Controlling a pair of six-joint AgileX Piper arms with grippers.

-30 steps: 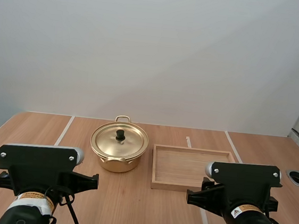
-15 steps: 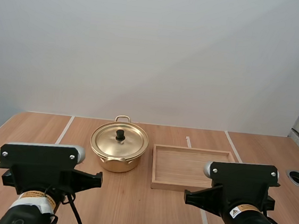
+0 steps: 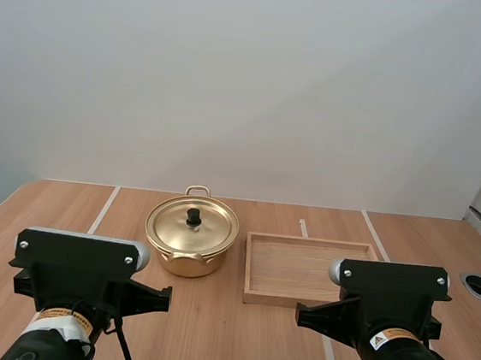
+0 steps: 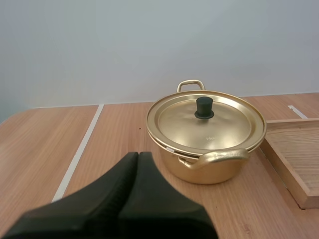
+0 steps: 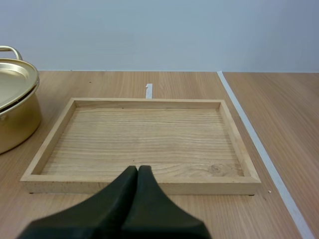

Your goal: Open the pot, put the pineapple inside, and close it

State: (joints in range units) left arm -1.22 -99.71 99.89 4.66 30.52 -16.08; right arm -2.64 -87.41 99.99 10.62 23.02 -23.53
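Left gripper (image 4: 138, 155) closed on nothing, fingers pressed together, near the pot (image 4: 214, 172); lid (image 4: 224, 124) seated on it. Right gripper (image 5: 138, 169) likewise closed, facing the tray (image 5: 144, 103), which sits just beside the pot on the table (image 3: 66, 205)

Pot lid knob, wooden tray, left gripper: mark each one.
lid knob (image 4: 204, 107), left wrist view, on the black knob's side.
wooden tray (image 5: 209, 184), right wrist view, on its near rim.
left gripper (image 4: 138, 155), left wrist view, at the shut fingertips.
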